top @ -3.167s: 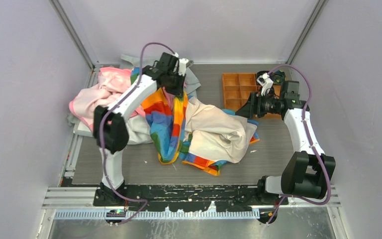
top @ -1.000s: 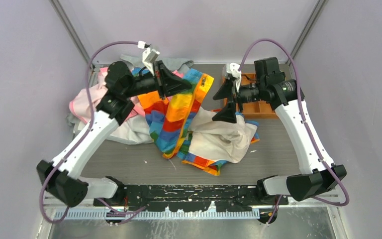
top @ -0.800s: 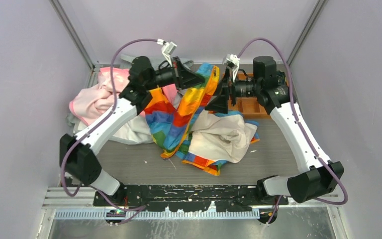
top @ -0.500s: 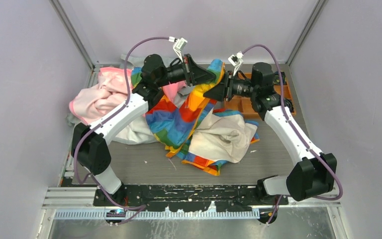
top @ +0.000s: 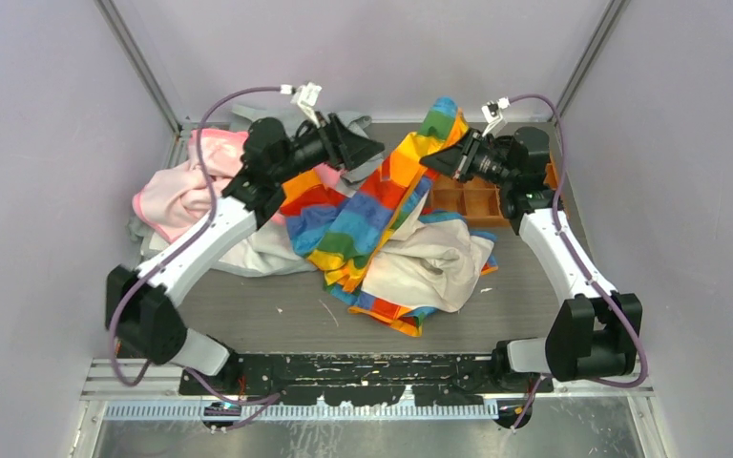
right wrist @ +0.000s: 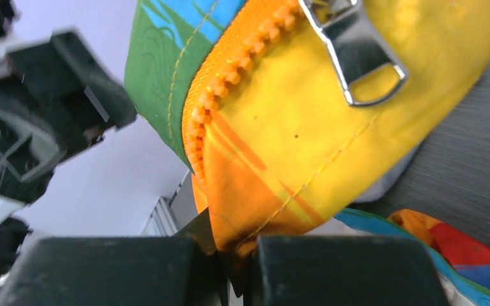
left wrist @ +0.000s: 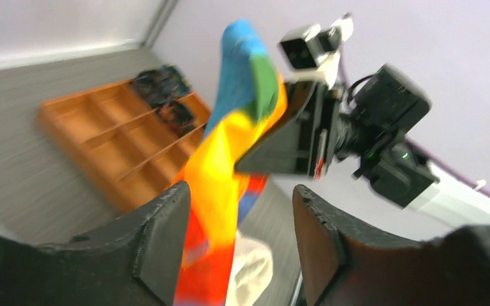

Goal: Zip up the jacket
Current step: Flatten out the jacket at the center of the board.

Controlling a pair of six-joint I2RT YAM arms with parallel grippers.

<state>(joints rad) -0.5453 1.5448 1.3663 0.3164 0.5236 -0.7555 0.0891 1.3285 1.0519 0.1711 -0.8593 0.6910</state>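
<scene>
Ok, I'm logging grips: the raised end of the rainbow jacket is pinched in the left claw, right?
Not the left: the raised end of the rainbow jacket is pinched in the right claw. The right wrist view shows it shut on the zipper edge; the left claw stands open.

Pale lilac walls (top: 48, 143) enclose a grey table (top: 258, 320).

The jacket (top: 382, 219) heaped mid worktop (top: 267, 310), one edge raised to the back in the right tool (top: 431, 164), left tool (top: 370, 148) just left of that edge, crumpled garment (top: 177, 191) at the back left, divided tray (top: 477, 200) at the back right, behind the jacket
</scene>
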